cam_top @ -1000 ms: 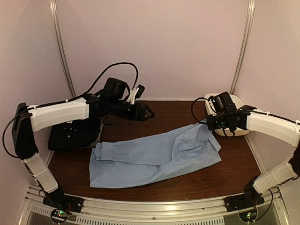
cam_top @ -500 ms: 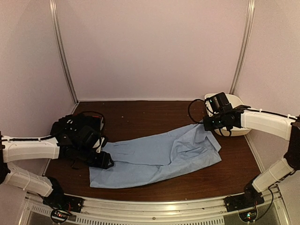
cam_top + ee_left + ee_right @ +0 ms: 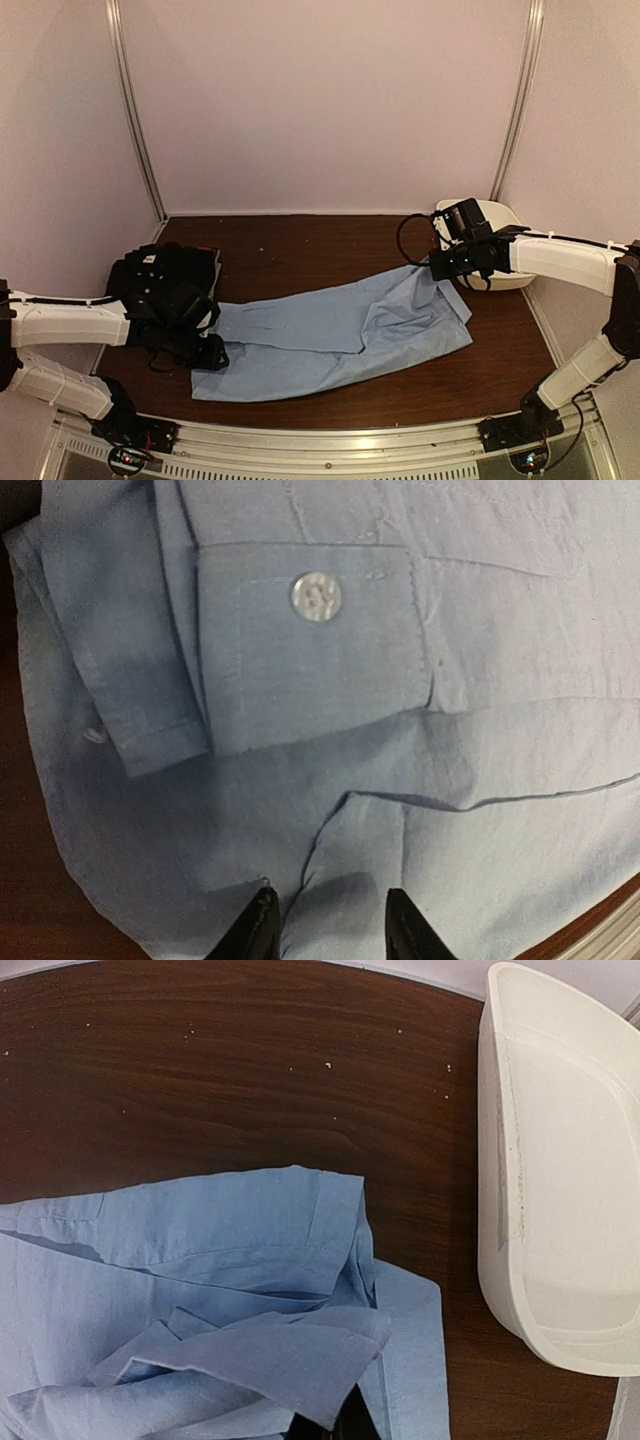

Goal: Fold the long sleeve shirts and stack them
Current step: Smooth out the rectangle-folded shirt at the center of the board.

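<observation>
Swinging down, left claw (image 3: pixel 325 925) lands on the light blue shirt (image 3: pixel 500 810), jaws apart, cuff (image 3: pixel 300 640) just ahead; right claw (image 3: pixel 325 1428) clamps cloth, and closing now could pinch extra layers.

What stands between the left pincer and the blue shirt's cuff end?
Nothing visible. The left pincer sits right on the light blue shirt, its fingertips apart with a fold of cloth between them.
</observation>
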Motion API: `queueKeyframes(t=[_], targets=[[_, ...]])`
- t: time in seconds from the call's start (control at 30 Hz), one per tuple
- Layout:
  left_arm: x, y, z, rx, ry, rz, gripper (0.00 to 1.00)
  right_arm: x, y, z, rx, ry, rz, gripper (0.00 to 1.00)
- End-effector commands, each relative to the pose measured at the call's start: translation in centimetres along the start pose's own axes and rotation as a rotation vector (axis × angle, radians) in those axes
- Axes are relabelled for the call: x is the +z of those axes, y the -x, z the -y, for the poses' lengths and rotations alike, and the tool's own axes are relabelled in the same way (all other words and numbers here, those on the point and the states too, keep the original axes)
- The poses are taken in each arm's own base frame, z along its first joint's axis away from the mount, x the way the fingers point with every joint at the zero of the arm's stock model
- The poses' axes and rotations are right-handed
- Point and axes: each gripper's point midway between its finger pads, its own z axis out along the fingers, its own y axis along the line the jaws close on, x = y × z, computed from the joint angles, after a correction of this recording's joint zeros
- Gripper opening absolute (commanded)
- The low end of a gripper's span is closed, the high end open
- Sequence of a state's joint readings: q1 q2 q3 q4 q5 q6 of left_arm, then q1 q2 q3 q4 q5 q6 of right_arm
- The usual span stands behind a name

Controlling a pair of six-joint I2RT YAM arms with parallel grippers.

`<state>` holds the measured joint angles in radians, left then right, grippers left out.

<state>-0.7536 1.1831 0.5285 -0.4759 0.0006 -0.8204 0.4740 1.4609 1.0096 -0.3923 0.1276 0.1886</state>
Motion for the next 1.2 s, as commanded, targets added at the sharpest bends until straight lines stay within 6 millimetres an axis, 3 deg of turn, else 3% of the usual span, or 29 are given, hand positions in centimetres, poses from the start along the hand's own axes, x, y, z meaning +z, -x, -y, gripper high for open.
queueKeyframes(t=[0.0,0.2,0.77,1.17], targets=[[0.9,0.0,-0.6,0.011,0.026,-0.003,0.37,0.0,1.0,-0.2,-0.001,0.015,0.022,0.00],[1.3,-0.4,-0.6,0.038,0.024,-0.017,0.32,-0.1,0.8,-0.2,0.003,0.017,0.021,0.00],[1.4,-0.8,-0.1,0.047,-0.022,-0.022,0.00,-0.1,0.0,-0.1,0.013,0.017,0.009,0.00],[-2.0,0.7,-1.2,-0.090,0.010,0.105,0.00,-1.3,1.1,0.3,0.013,0.004,0.032,0.00]])
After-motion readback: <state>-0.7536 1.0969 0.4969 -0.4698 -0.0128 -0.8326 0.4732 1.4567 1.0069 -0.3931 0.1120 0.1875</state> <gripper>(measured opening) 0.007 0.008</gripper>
